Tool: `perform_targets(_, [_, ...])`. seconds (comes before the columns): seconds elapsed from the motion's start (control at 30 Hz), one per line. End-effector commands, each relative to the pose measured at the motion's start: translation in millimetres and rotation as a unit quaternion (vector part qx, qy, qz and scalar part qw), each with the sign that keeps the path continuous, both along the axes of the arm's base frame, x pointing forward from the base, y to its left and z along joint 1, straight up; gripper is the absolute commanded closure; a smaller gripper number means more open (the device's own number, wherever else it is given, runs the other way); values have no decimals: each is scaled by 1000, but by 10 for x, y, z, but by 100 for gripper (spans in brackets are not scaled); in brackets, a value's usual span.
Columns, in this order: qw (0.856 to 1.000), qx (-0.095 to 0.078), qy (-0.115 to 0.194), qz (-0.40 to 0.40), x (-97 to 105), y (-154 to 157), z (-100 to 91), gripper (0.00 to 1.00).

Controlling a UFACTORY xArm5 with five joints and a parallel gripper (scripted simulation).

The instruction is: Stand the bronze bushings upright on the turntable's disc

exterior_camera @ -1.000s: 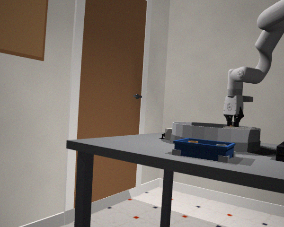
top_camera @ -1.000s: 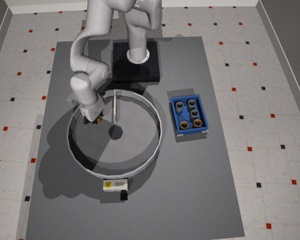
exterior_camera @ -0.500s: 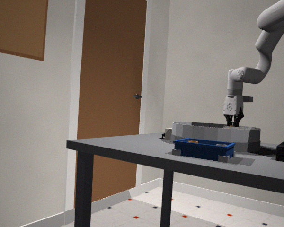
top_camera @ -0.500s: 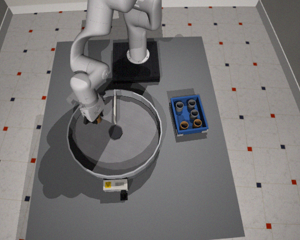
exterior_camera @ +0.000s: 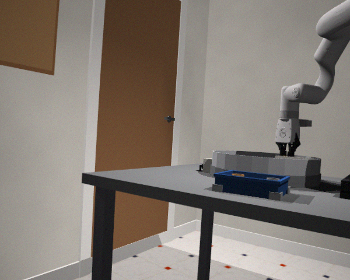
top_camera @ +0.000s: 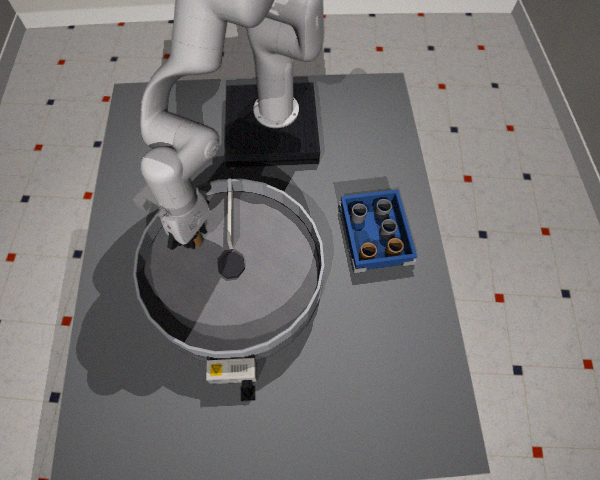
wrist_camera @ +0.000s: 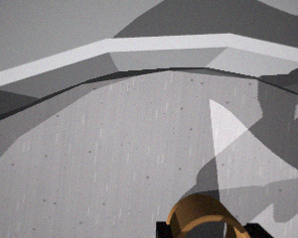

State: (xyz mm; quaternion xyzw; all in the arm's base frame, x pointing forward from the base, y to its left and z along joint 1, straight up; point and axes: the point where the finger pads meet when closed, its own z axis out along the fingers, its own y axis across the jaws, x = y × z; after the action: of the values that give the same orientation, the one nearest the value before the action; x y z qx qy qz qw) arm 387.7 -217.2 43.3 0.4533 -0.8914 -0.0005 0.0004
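My gripper [top_camera: 187, 242] [exterior_camera: 287, 153] [wrist_camera: 209, 232] is shut on a bronze bushing [top_camera: 198, 239] [wrist_camera: 196, 209], inside the turntable's rim. The bushing looks upright, its open end up; whether it touches the disc [top_camera: 274, 284] [wrist_camera: 114, 164] is hidden. It is up and left of the dark hub [top_camera: 231, 264] in the top view. In the blue crate [top_camera: 382, 264] [exterior_camera: 244, 185] stand two bronze bushings, one at the near left [top_camera: 368, 257] and one at the near right [top_camera: 395, 253], and three steel bushings [top_camera: 358, 218] [top_camera: 383, 214] [top_camera: 388, 234].
A raised rim [top_camera: 321, 258] [exterior_camera: 259, 165] [wrist_camera: 169, 42] rings the disc. A thin upright divider [top_camera: 230, 214] runs from the rim to near the hub, right of the gripper. A white control box [top_camera: 230, 375] sits outside the rim's near side. The arm's black base [top_camera: 243, 139] is behind.
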Motion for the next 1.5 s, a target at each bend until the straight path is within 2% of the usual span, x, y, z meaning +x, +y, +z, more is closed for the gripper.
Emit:
perform_targets(0.0, [1000,-1,-2,0,15,-8,-1,100])
perform_targets(0.63, [1000,-1,-2,0,15,-8,-7,100])
perform_targets(0.67, [1000,-1,-2,0,15,-8,-7,51])
perform_targets(1.47, [1000,-1,-2,0,15,-8,-7,51])
